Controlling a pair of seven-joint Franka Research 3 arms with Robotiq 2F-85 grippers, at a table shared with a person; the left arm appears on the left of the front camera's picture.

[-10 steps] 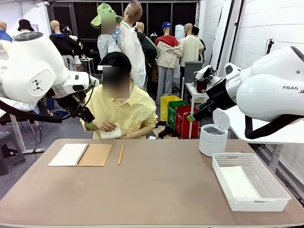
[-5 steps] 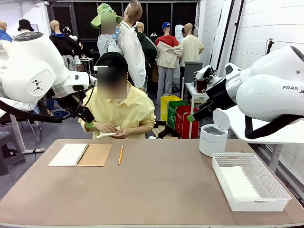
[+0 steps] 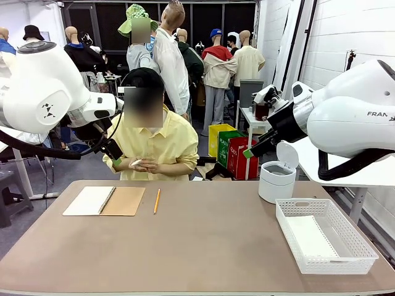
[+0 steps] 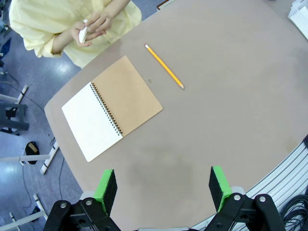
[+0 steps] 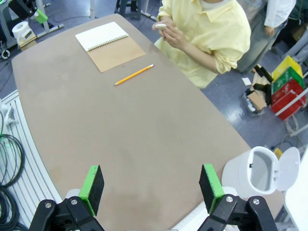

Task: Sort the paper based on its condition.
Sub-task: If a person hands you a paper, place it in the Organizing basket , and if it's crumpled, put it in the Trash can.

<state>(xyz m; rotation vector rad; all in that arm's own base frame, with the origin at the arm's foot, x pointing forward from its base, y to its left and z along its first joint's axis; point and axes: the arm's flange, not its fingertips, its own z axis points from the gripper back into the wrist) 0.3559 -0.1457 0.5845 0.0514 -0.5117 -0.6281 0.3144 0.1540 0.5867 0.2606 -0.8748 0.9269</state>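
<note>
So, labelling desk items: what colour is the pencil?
Yellow-orange; the pencil shows best in the left wrist view.

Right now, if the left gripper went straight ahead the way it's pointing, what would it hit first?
Probably bare table. The open left gripper looks down at empty tabletop, just short of the notebook; depth is hard to judge.

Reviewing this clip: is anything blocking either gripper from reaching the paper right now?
No object stands in the way, but the paper is folded small and held in the person's hands at the far table edge. Both the left gripper and right gripper hang open above bare table. The hands themselves are the only obstruction.
</note>
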